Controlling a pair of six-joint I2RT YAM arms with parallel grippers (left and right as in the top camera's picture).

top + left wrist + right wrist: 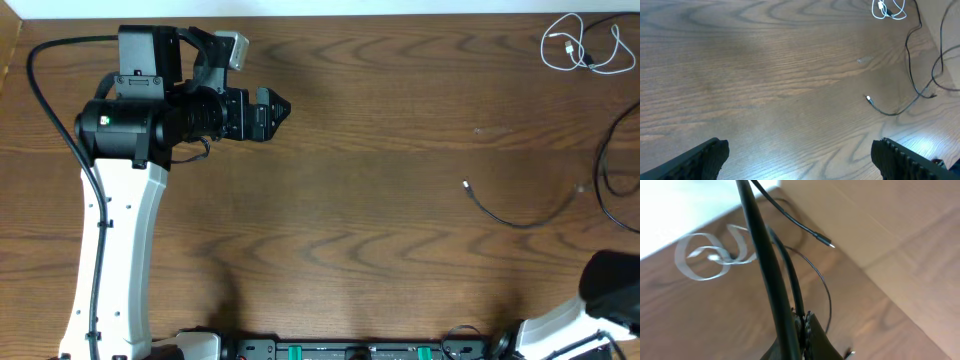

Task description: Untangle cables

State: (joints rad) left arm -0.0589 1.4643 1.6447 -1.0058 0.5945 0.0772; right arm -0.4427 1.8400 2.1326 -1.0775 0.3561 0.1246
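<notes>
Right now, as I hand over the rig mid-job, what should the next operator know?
Left gripper: open, empty, over the left of the table, nothing near it.
Right gripper: shut, apparently pinching a black cable at the right edge.
White cable: coiled with a black cable's end in it, far right corner.
Loose black plug end: lying mid-right.
Done: white cable looks mostly separate. Left: black loops on the right look crossed.

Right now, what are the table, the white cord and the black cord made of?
Table: looks like wood or wood-look laminate, brown with wavy grain lines and a faint sheen. White cord: likely a soft plastic coating, since it bends into loose loops. Black cord: probably matte rubbery plastic, curving easily, with a small shiny, likely metal, plug tip.
</notes>
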